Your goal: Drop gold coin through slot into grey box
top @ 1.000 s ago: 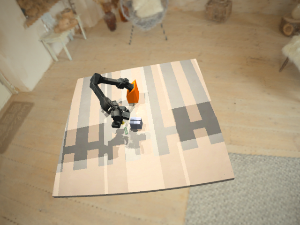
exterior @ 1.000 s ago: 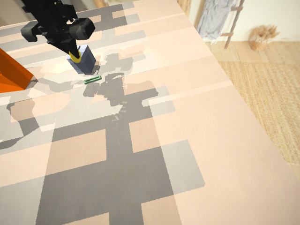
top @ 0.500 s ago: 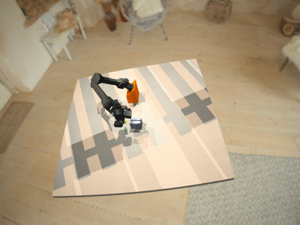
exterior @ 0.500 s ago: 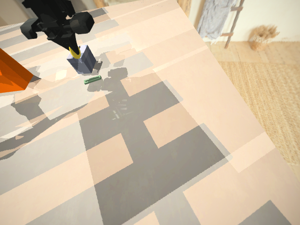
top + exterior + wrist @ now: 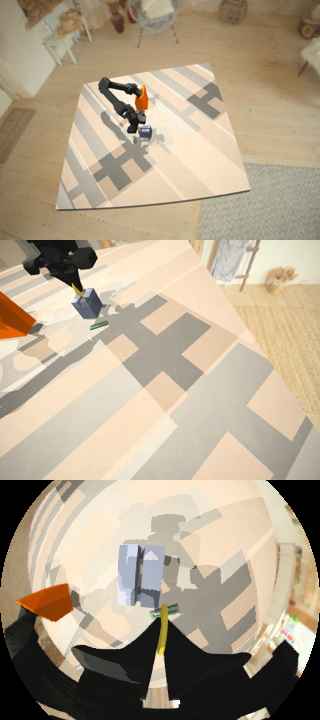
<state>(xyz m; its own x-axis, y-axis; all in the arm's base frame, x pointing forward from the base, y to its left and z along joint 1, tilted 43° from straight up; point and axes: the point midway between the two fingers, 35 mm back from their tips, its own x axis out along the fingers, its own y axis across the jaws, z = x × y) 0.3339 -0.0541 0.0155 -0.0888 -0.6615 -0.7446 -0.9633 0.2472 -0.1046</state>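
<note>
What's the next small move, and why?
Probably ease the tool sideways over the lid, lining the coin up with the slot, before lowering. The coin is clamped on edge, but hangs beside the box, near its corner, not yet above the slot.
</note>
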